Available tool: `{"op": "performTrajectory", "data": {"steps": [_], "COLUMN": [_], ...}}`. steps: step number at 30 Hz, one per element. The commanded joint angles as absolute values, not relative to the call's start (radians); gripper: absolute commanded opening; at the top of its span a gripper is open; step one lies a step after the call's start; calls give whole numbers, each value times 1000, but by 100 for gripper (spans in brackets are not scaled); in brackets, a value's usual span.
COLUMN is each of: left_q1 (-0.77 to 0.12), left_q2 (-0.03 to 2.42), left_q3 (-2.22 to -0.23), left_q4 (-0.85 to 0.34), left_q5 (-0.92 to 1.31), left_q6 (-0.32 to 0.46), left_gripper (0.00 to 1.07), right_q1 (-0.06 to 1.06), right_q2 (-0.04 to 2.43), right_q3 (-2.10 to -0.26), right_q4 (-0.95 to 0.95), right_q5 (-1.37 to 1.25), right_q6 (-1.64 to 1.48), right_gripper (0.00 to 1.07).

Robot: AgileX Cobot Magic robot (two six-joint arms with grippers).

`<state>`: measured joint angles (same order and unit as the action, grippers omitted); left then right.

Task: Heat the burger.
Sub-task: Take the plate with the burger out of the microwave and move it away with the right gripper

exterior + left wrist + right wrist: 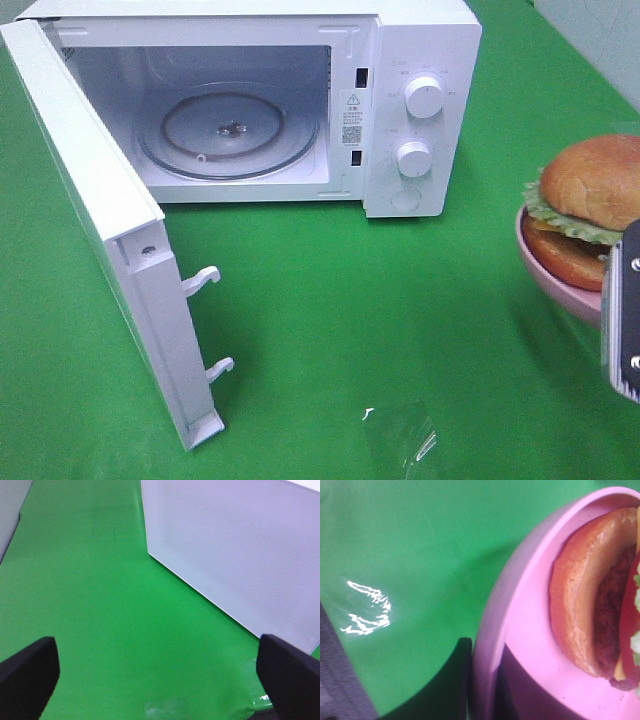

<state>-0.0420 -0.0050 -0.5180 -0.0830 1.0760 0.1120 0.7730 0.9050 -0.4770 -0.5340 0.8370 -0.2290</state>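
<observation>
Exterior high view, read from left to right: the white microwave door is seen swung fully open toward the left, two latch hooks standing out from its free edge; behind it the white box-shaped microwave oven is shown with its cavity exposed and the round glass turntable lying bare inside; the green cloth-covered surface stretches between the oven and the right edge, where the round golden-brown burger with ruffled green lettuce is carried on the round pink plate, raised clear of the surface.

The left hand is spread as wide as it goes, nothing held, its two black fingers hanging over bare green just beside the outer face of the door.

The right hand is closed nearly tight, one dark finger under the plate rim and one over it, so the plate is judged to be pinched at its edge.

The cavity lies well apart from the burger, to its left and farther back; only the right arm is placed to carry it there, and the mouth is unobstructed.
</observation>
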Motion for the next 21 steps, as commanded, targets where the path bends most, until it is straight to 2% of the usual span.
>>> {"op": "performTrajectory", "data": {"steps": [1, 15, 21], "left_q1": [-40, -40, -40], "left_q2": [-11, -11, -11], "left_q3": [-518, -518, -518], "left_q4": [-86, -86, -86], "left_q5": [1070, 1070, 1070], "left_q6": [109, 109, 109], "left_gripper": [100, 100, 100], "right_q1": [774, 774, 774], "right_q2": [896, 913, 1048], "right_q3": [-485, -485, -487], "right_q4": [-640, -695, -757], "right_q5": [888, 924, 925], "right_q6": [-53, 231, 432], "right_gripper": [0, 0, 0]}}
